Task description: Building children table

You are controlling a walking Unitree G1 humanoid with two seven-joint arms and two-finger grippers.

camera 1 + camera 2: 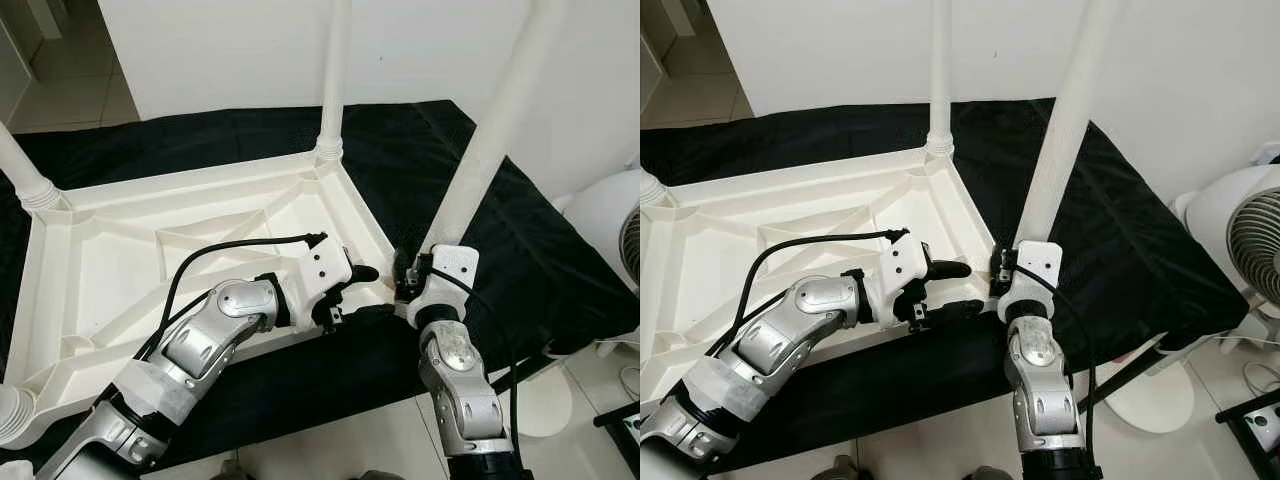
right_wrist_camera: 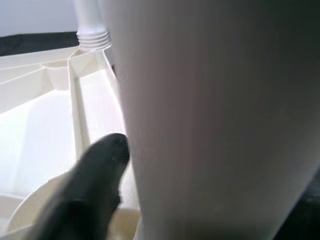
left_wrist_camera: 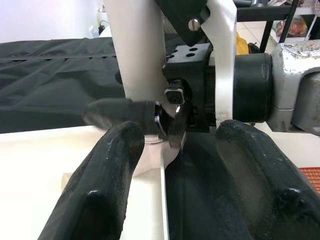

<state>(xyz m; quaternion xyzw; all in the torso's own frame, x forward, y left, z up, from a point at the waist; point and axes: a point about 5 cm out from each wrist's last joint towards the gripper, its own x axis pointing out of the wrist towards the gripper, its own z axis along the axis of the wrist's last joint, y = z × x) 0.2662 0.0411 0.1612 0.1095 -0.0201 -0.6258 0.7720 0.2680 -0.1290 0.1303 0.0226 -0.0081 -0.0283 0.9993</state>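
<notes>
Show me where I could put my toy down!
Bare room: the black cloth right of the table, and the cloth strip behind it by the wall. Crowded: the near corner, where the right gripper holds a leg beside the left gripper.

The two eye views look forward and down from the robot's head, side by side, sharing the upturned white table on its black cloth, both arms and the near corner leg, the right eye's picture shifted to take in more of the fan. The left wrist view looks along the left pincer from very close toward that leg's base and the right arm's wrist. The right wrist view sits almost against the leg, facing across the table's ribbed underside toward the far leg.
</notes>
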